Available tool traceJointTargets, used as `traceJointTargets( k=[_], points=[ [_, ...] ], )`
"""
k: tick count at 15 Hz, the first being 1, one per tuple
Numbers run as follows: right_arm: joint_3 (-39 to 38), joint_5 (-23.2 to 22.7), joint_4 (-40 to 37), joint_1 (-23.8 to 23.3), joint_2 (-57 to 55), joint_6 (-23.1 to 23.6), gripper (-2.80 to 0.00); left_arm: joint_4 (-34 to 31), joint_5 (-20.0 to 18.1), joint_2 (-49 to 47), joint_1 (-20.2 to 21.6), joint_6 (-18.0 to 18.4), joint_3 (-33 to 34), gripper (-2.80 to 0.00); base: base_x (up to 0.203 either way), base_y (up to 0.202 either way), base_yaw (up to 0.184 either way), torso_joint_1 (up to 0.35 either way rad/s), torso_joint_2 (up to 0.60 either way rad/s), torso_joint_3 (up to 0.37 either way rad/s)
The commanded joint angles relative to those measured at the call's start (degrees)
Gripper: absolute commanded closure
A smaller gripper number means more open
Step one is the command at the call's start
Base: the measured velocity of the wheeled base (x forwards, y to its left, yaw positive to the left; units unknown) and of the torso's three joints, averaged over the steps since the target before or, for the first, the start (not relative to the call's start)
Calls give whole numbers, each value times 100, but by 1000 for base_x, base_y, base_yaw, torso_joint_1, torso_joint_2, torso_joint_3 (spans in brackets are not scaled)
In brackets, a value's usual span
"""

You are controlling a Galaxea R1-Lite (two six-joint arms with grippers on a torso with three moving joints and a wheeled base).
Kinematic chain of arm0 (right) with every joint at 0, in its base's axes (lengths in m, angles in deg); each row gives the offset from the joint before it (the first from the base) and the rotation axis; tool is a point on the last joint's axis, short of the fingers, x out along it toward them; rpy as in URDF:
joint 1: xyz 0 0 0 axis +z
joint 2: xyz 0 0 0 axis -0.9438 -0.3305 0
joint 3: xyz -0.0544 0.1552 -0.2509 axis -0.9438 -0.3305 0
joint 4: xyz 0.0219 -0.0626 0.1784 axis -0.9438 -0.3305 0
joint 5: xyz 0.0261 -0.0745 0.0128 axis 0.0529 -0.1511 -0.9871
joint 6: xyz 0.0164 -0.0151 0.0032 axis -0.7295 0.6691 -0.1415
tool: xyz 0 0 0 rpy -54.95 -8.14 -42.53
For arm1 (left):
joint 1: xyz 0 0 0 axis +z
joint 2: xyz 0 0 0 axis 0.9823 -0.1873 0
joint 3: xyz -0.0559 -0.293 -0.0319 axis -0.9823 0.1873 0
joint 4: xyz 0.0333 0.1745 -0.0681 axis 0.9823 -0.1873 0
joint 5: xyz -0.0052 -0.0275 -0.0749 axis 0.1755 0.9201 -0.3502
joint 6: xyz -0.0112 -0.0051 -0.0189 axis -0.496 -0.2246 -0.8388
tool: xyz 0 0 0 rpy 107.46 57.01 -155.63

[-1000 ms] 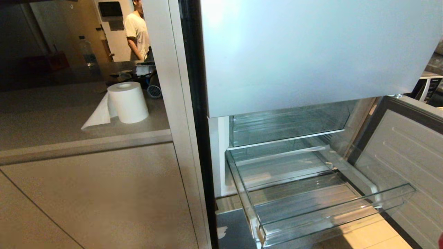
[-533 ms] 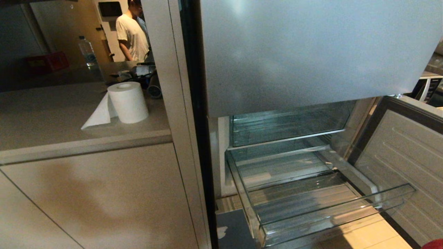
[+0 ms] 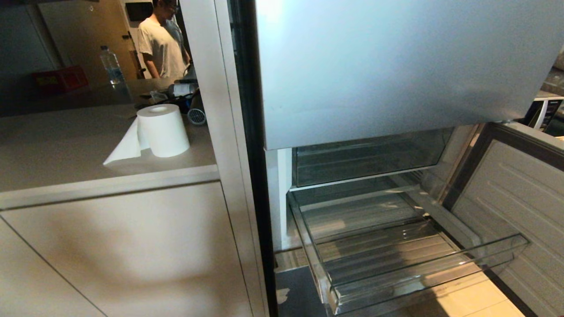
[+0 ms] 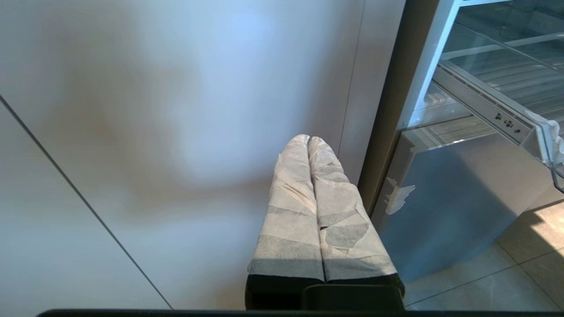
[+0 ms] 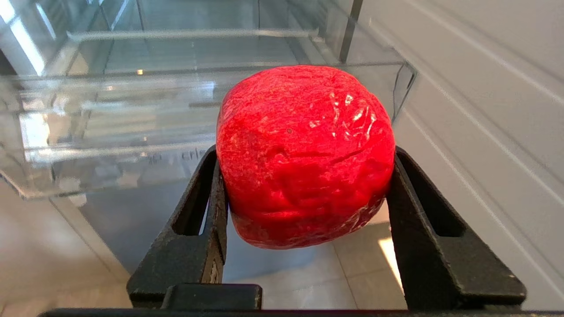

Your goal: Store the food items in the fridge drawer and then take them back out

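Right wrist view: red fruit (image 5: 304, 154) clamped between the jaws.

Glossy red fruit (image 5: 304, 154) between black gripper (image 5: 304, 189) arms; white paper roll (image 3: 162, 130); clear, seemingly ribbed drawer (image 3: 423, 281).

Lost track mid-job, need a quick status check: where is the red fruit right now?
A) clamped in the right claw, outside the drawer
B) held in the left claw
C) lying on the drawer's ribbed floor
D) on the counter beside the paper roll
A: the right wrist view shows the red fruit clamped in the right claw, in front of the empty fridge drawer.
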Motion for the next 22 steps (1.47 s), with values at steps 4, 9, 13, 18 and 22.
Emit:
traceJointTargets(
  k=[4, 9, 13, 18, 22],
  points=[
    [-11, -9, -26, 3, 110, 63, 0, 2, 1, 0, 1, -1, 9, 0, 0, 0, 0, 0, 0, 0],
    [-11, -11, -33, 3, 110, 144, 0, 4, 1, 0, 1, -1, 9, 0, 2, 2, -79, 3, 1, 2],
    [-11, -11, -33, 3, 110, 135, 0, -5, 1, 0, 1, -1, 9, 0, 0, 8, -178, -2, 1, 3],
    [-11, -11, -31, 3, 110, 144, 0, 4, 1, 0, 1, -1, 9, 0, -1, 8, -174, 2, 3, 4],
    [-6, -9, -4, 3, -104, 67, 0, 4, 1, 0, 1, -1, 9, 0, 0, 5, -61, 1, 1, 1]
  ],
)
